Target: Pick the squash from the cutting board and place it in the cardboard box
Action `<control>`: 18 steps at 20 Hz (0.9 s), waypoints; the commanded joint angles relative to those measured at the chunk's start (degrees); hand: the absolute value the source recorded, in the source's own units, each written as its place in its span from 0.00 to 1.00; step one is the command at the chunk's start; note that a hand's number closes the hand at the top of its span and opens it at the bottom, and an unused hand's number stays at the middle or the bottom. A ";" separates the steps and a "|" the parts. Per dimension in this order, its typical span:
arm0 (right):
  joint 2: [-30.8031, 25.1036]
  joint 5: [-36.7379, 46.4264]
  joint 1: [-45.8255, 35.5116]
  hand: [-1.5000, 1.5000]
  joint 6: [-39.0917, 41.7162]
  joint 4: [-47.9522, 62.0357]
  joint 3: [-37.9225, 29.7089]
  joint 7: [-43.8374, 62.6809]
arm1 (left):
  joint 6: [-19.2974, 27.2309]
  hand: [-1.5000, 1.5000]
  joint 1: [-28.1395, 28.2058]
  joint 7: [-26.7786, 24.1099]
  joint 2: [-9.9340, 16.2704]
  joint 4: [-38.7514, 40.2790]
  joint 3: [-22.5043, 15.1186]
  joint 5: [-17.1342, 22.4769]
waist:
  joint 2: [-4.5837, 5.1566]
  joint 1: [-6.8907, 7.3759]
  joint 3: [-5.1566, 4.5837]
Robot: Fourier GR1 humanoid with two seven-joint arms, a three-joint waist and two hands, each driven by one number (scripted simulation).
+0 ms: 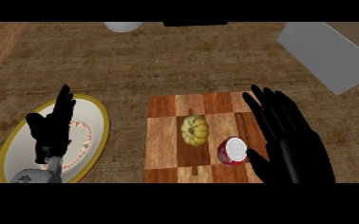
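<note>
Head view: the squash (194, 130), yellow and ribbed, lies on the cutting board (168, 123), a checkered wooden board set on the brown table (140, 61). The squash sits near the middle of the board, a little left of its centre line. Just to its lower right, also on the board, stands a red can (233, 150) with a white top; the can and squash are near each other but apart.

The right hand (291, 137) comes in from the lower right and lies over the right edge of the board, palm flat, its fingers (270, 107) straight and spread, pointing up and slightly left. The hand holds nothing. The squash lies to the left of these fingers, clear of them, with bare board between; the thumb (256, 159) reaches toward the can and ends just beside it, closer to the can than to the squash.

The left hand (51, 133) shows at the lower left, fingers straight and pointing up, open and holding nothing, over a white plate (95, 111) with a yellow rim and a ring of red dots. It is well apart from the squash, with table and the board's left edge between them.

At the upper right a grey-white flat panel (319, 54) lies tilted on the table, reaching to the view's edge. At the top edge a pale round object (123, 26) is partly cut off, and a dark shape (196, 23) sits beside it.
</note>
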 commanded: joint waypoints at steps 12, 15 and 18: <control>26.66 14.11 -8.80 0.00 37.24 8.81 18.22 31.52 | -2.63 0.50 -2.55 -1.80 -2.23 4.25 -0.16 -0.37 | 1.26 3.22 0.08; 26.80 12.36 -8.96 0.00 41.15 7.46 16.90 34.97 | -0.11 0.50 -3.08 -1.12 -3.18 3.32 -1.27 -2.41 | 1.10 3.07 0.11; 26.86 11.53 -8.28 0.00 39.57 11.24 16.09 36.59 | -2.21 0.50 -2.34 -0.64 -1.49 2.01 -0.76 -1.71 | 1.12 3.56 0.16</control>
